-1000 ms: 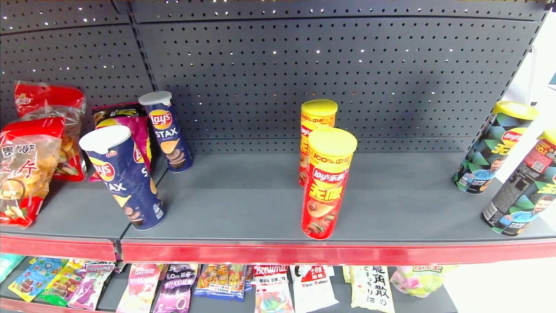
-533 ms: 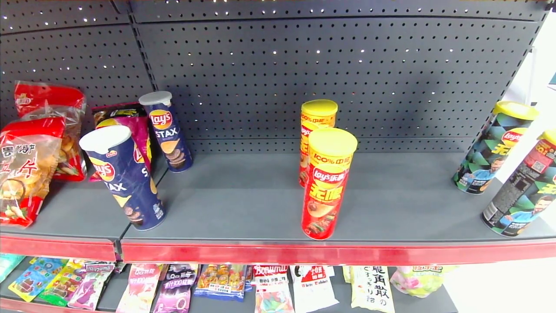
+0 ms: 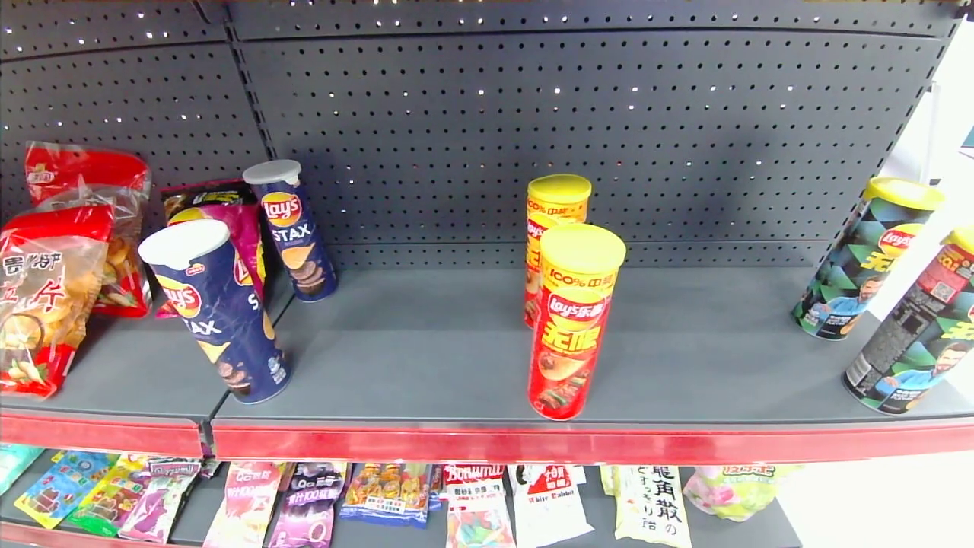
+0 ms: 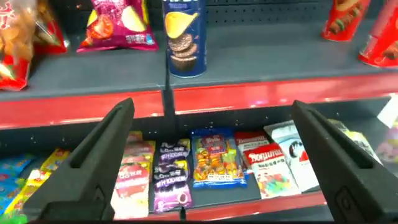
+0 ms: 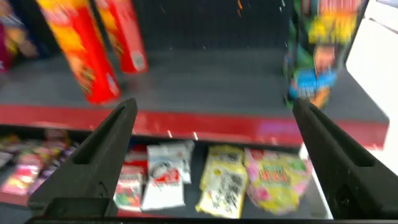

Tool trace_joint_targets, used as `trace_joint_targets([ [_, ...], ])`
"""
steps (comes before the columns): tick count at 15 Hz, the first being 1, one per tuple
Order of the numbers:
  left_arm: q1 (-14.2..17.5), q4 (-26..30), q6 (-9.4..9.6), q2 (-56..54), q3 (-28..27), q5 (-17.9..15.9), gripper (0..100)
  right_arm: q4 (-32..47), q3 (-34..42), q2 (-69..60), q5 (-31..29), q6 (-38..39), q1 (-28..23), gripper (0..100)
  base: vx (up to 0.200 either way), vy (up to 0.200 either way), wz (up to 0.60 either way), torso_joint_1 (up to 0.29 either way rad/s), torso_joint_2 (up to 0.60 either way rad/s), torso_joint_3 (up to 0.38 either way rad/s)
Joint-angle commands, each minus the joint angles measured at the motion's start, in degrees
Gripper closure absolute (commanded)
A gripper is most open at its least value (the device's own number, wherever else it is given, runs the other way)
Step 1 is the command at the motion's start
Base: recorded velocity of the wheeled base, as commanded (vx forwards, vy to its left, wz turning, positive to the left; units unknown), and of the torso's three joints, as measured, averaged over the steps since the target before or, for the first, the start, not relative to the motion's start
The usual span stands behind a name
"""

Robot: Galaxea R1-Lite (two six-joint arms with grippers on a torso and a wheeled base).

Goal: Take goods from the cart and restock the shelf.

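The grey shelf (image 3: pixel 426 358) with a red front edge carries chip cans. Two red-and-yellow cans (image 3: pixel 574 320) stand one behind the other in the middle. Two dark blue cans (image 3: pixel 217 320) stand at the left, and two dark patterned cans (image 3: pixel 864 259) at the right end. My left gripper (image 4: pixel 211 165) is open and holds nothing, in front of the shelf edge below the front blue can (image 4: pixel 185 37). My right gripper (image 5: pixel 214 162) is open and holds nothing too, facing the shelf between the red cans (image 5: pixel 81 53) and a patterned can (image 5: pixel 314 53).
Snack bags (image 3: pixel 53 266) fill the shelf's left end. The lower shelf holds a row of flat candy and snack packets (image 3: pixel 388 495). A perforated back panel (image 3: pixel 578 129) closes the shelf behind. Open shelf floor lies between the can groups.
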Motion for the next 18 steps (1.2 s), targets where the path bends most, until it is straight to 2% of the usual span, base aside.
trace_joint_targets([
  [1,0.0,1.1,0.62,-0.1,0.0,4.2,0,-0.7,-11.9,19.7,5.3,-2.7,2.7,0,0.0,0.0,0.0,0.0,0.0,0.0],
  [2,0.0,3.9,-0.79,-0.1,-0.2,7.5,0,-0.7,-17.4,28.4,5.5,-4.2,3.2,0,0.0,0.0,0.0,0.0,0.0,0.0],
  [3,0.0,3.2,-1.67,-0.1,0.0,7.5,0,-0.7,-19.5,32.3,5.6,-5.6,3.9,0,0.0,0.0,0.0,0.0,0.0,0.0],
  [4,0.0,2.8,-2.11,-0.1,0.0,7.5,0,-0.9,-22.2,39.6,5.5,-9.9,8.0,0,0.0,0.0,0.0,0.0,0.0,0.0],
  [5,0.0,2.8,-2.28,-0.1,0.0,7.5,0,-1.7,-22.7,43.8,5.3,-10.6,12.2,0,0.0,0.0,0.0,0.0,0.0,0.0],
  [6,0.0,2.8,-2.2,-0.1,0.0,7.5,0,-3.2,-22.6,46.9,5.1,-10.6,14.3,0,0.0,0.0,0.0,0.0,0.0,0.0],
  [10,0.0,2.8,-2.11,-0.1,0.0,7.5,0,-9.8,-22.9,61.1,4.2,-10.8,16.7,0,0.0,0.0,0.0,0.0,0.0,0.0],
  [12,0.0,2.8,-2.11,-0.1,0.0,7.5,0,-12.3,-23.0,67.7,-0.8,-10.7,17.7,0,0.0,0.0,0.0,0.0,0.0,0.0],
  [16,0.0,2.8,-2.11,-0.1,0.0,7.5,0,-17.7,-22.6,74.8,-2.6,-10.6,18.0,0,0.0,0.0,0.0,0.0,0.0,0.0],
  [18,0.0,2.8,-2.02,-0.1,0.0,7.5,0,-19.1,-23.1,78.3,-8.1,-10.8,18.1,0,0.0,0.0,0.0,0.0,0.0,0.0],
])
